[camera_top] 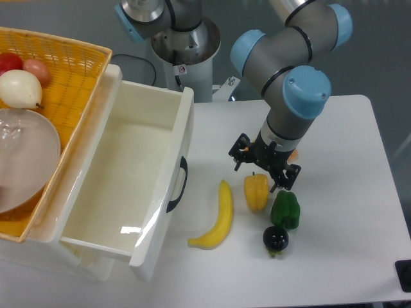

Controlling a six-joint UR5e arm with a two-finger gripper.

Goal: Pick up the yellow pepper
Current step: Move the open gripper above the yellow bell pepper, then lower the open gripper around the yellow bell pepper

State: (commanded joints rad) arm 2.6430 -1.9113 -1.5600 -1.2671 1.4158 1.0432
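Observation:
The yellow pepper (256, 192) lies on the white table (347, 147), between the banana and the green pepper. My gripper (262, 171) hangs well above the pepper's far end, open, one finger to the left and one to the right. Nothing is held between the fingers. The pepper shows in full below them.
A banana (218, 218) lies left of the pepper. A green pepper (285, 210) and a dark round fruit (275, 239) sit to its right. An open white drawer (128, 179) and a yellow basket (45, 96) with fruit and a bowl fill the left side.

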